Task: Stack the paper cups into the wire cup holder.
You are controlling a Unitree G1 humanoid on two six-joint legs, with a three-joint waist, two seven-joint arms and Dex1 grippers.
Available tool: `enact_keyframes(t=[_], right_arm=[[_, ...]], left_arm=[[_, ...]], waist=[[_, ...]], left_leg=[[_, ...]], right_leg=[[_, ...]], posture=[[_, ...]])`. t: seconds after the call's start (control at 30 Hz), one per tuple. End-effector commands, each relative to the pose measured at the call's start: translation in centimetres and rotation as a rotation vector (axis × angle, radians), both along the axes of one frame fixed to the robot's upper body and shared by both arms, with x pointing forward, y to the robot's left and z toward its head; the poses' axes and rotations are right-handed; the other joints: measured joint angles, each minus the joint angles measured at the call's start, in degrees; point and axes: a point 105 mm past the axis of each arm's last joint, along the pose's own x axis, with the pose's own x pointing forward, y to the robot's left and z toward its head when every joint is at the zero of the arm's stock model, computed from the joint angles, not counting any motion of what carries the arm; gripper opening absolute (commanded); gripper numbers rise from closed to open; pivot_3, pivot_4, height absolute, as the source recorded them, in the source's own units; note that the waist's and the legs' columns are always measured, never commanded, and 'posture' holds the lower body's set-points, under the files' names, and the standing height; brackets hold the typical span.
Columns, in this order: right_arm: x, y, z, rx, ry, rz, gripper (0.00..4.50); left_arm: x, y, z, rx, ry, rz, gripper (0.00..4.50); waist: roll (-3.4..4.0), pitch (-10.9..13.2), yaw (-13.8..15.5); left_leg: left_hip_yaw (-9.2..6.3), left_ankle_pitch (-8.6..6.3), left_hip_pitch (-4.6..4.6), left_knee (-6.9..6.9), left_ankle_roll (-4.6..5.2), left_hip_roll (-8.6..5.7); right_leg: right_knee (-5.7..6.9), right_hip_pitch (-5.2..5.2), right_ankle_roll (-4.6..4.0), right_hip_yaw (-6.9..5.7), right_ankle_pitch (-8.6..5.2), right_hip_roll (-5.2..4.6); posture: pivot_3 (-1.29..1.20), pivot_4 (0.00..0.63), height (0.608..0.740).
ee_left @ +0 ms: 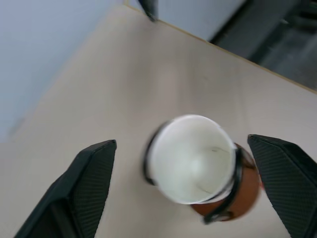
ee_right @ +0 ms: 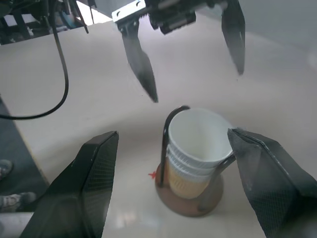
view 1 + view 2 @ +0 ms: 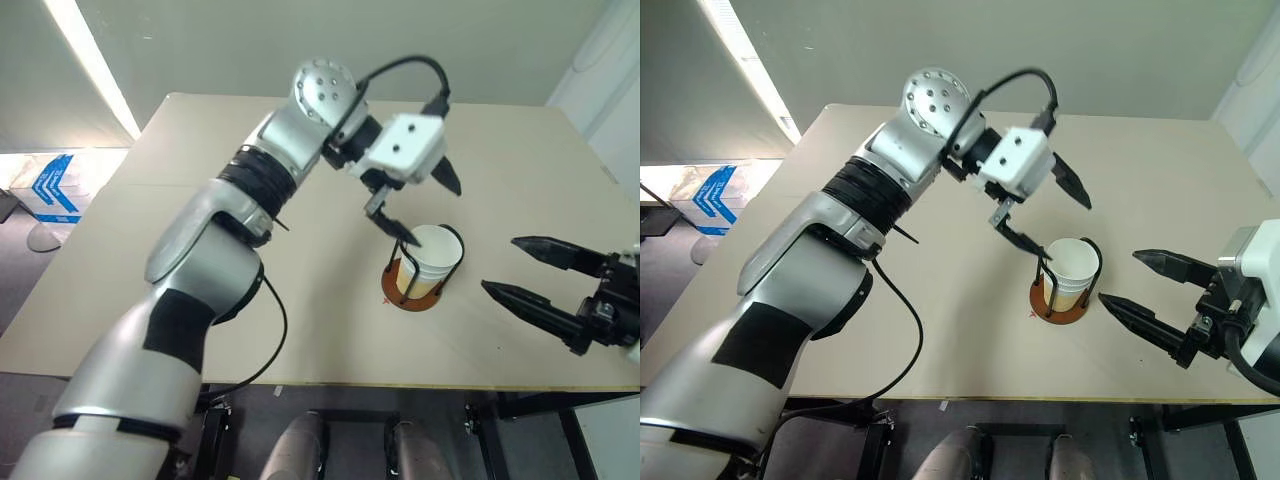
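Observation:
The paper cups (image 3: 431, 258) sit nested in one stack, white rims showing one above another (image 2: 194, 148), inside the wire cup holder (image 3: 396, 291). Its black wire loops (image 2: 167, 134) rise on both sides from the reddish-brown base (image 2: 200, 204). My left gripper (image 3: 424, 205) hangs open just above the stack, fingers apart and touching nothing. In the left wrist view the top cup (image 1: 190, 158) lies between the spread fingers (image 1: 91, 178). My right gripper (image 3: 500, 265) is open and empty, level with the holder and a little to its right, pointing at it.
The holder stands on a pale tan table (image 3: 250, 300), near its front edge (image 3: 400, 384). A blue-and-white object (image 3: 55, 190) lies on the floor beyond the table's left side.

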Motion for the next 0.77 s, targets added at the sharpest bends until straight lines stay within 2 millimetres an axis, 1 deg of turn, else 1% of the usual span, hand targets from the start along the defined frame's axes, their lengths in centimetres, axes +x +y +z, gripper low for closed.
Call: enact_keyframes(t=[0.03, 0.07, 0.13, 0.2, 0.27, 0.33, 0.4, 0.47, 0.5, 0.53, 0.6, 0.7, 0.77], right_arm=[[1.4, -0.7, -0.1, 0.014, 0.000, -0.050, 3.72], [1.8, -0.9, -0.4, 0.010, 0.004, -0.059, 3.72], [3.5, -1.8, -1.4, -0.014, 0.029, -0.107, 3.72], [4.7, -2.9, -1.9, -0.051, 0.021, -0.157, 3.72], [7.0, -5.0, -2.2, -0.053, 0.008, -0.268, 3.72], [8.8, -7.2, -2.7, -0.038, 0.025, -0.357, 3.72], [10.4, -8.6, -2.8, -0.038, 0.014, -0.406, 3.72], [11.5, -9.4, -2.5, -0.034, -0.012, -0.425, 3.72], [12.2, -9.4, -2.3, -0.040, -0.029, -0.421, 3.72], [12.7, -9.5, -2.3, -0.047, -0.033, -0.414, 3.72], [13.3, -9.0, -2.8, -0.056, -0.009, -0.374, 3.72], [13.9, -8.4, -3.4, -0.086, 0.008, -0.323, 3.72], [14.3, -8.0, -3.7, -0.100, 0.006, -0.299, 3.72]], left_arm=[[1.0, 1.7, 2.3, -0.153, 0.002, 0.089, 4.47], [1.4, 2.4, 2.2, -0.184, 0.003, 0.127, 4.47], [2.8, 4.7, 1.1, -0.264, 0.068, 0.270, 4.47], [3.1, 5.6, 0.4, -0.307, 0.106, 0.346, 4.47], [3.9, 7.9, -1.2, -0.360, 0.161, 0.495, 4.47], [4.2, 9.8, -2.9, -0.401, 0.178, 0.640, 4.47], [4.5, 11.8, -3.7, -0.463, 0.184, 0.778, 4.47], [4.7, 12.9, -4.0, -0.527, 0.193, 0.890, 4.47], [5.0, 14.0, -4.4, -0.555, 0.190, 0.962, 4.47], [5.1, 14.6, -4.7, -0.583, 0.193, 1.016, 4.47], [5.6, 16.3, -5.3, -0.654, 0.211, 1.147, 4.47], [5.4, 17.4, -5.7, -0.693, 0.197, 1.209, 4.47], [5.6, 18.1, -5.3, -0.769, 0.225, 1.264, 4.47]], waist=[[0.01, -0.01, -0.05], [0.08, -0.05, -0.07], [0.21, -0.13, -0.52], [0.20, -0.12, -0.90], [0.18, -0.11, -0.99], [0.19, -0.12, -1.15], [0.19, -0.12, -1.19], [0.19, -0.12, -0.95], [0.19, -0.12, -0.92], [0.19, -0.12, -0.88], [0.19, -0.12, -1.05], [0.18, -0.11, -1.19], [0.18, -0.11, -1.22]], left_leg=[[0.00, 0.00, 0.01, 0.00, 0.00, 0.00], [0.00, 0.00, 0.01, -0.01, 0.00, 0.01], [0.05, 0.00, 0.12, -0.01, 0.01, 0.01], [0.14, 0.02, 0.23, 0.00, 0.00, 0.03], [0.11, 0.16, 0.19, 0.06, 0.00, 0.03], [0.15, 0.32, 0.22, 0.12, 0.03, 0.00], [0.11, 0.37, 0.24, 0.12, 0.03, 0.02], [0.04, 0.43, 0.26, 0.11, 0.01, 0.00], [0.01, 0.46, 0.27, 0.11, -0.03, 0.01], [-0.01, 0.53, 0.29, 0.09, -0.06, 0.00], [0.01, 0.59, 0.38, 0.05, -0.10, 0.00], [0.00, 0.65, 0.71, -0.06, -0.20, 0.03], [-0.04, 0.64, 0.87, -0.11, -0.24, 0.03]], right_leg=[[0.00, 0.00, 0.01, 0.00, -0.01, 0.00], [0.00, -0.01, 0.01, 0.00, -0.01, 0.01], [0.04, 0.04, 0.08, 0.03, -0.05, 0.02], [0.23, 0.04, 0.14, 0.09, -0.08, 0.03], [0.39, -0.04, 0.10, 0.04, -0.06, 0.03], [0.43, -0.04, 0.05, 0.05, -0.03, 0.01], [0.43, -0.02, -0.07, 0.04, 0.06, 0.00], [0.47, 0.00, -0.15, 0.01, 0.10, 0.02], [0.48, -0.01, -0.20, 0.00, 0.13, 0.02], [0.50, 0.00, -0.26, -0.01, 0.17, 0.01], [0.53, 0.03, -0.34, 0.00, 0.21, 0.01], [0.57, 0.32, -0.54, -0.02, 0.21, 0.04], [0.57, 0.47, -0.70, -0.03, 0.20, 0.05]], posture=[[0.00, 0.150, 0.740], [0.00, 0.150, 0.740], [0.00, 0.150, 0.740], [0.00, 0.150, 0.740], [0.00, 0.150, 0.740], [0.00, 0.150, 0.740], [0.00, 0.150, 0.740], [0.00, 0.150, 0.740], [0.00, 0.150, 0.740], [0.00, 0.150, 0.740], [0.00, 0.150, 0.740], [0.00, 0.150, 0.740], [0.00, 0.150, 0.740]])
